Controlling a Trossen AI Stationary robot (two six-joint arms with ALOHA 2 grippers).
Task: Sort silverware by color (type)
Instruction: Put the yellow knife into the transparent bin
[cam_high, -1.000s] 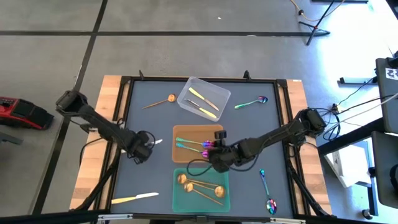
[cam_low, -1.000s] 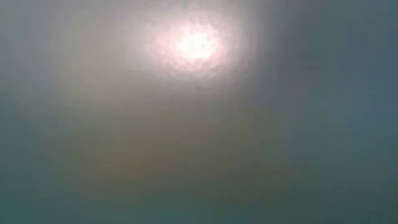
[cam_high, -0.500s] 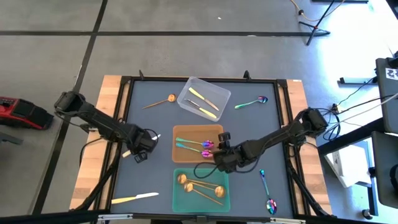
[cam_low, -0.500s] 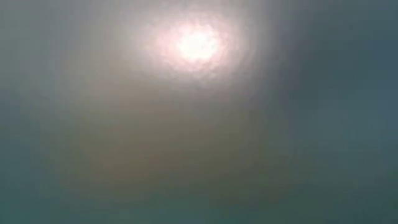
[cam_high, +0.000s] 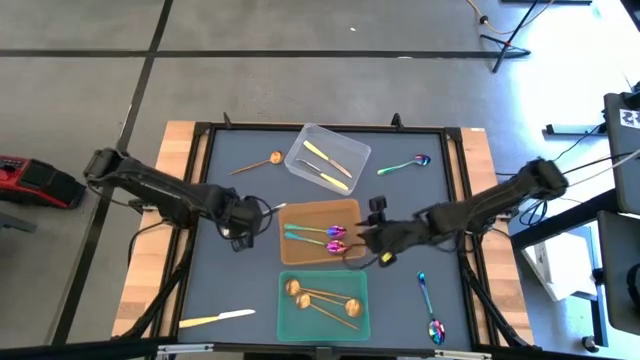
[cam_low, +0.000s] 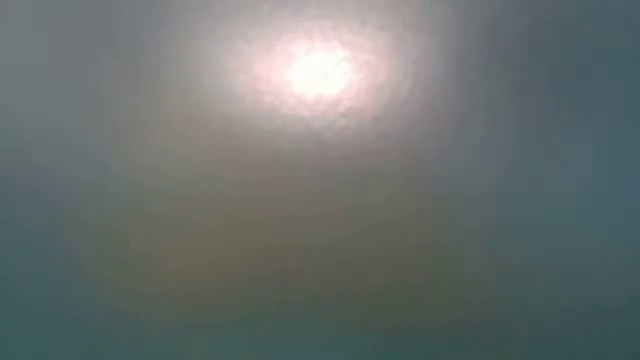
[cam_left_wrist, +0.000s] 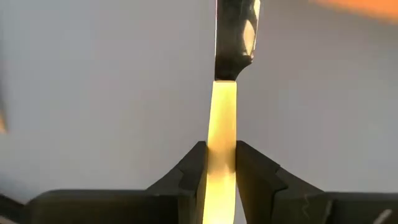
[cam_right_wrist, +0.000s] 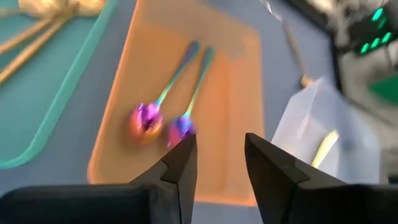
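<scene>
The left gripper (cam_left_wrist: 221, 171) is clenching a pale yellow knife (cam_left_wrist: 222, 134) by its handle, the shiny blade sticking straight out past the fingertips. Over the last second this gripper has been travelling from the open mat toward the middle of the table, and it is now hanging just beside the near short edge of the orange bin (cam_high: 292, 252). That suggests the knife is being carried on toward the clear bin (cam_high: 300, 150), which lies farther out from the fingers, past the orange one.

The right gripper (cam_right_wrist: 219, 155) is standing released with nothing between its fingers. It has been drawing back from the orange bin's far edge and is now hovering just off it, with two rainbow spoons (cam_right_wrist: 163, 99) lying in the bin just ahead of the fingers. That delivery looks finished.

Farther out, the clear bin is holding two yellow knives (cam_high: 326, 166), and the green bin (cam_high: 283, 322) is holding three copper spoons (cam_high: 320, 298). Still loose on the mat are a copper spoon (cam_high: 256, 163), a yellow knife (cam_high: 216, 319) and two rainbow spoons (cam_high: 428, 306).
</scene>
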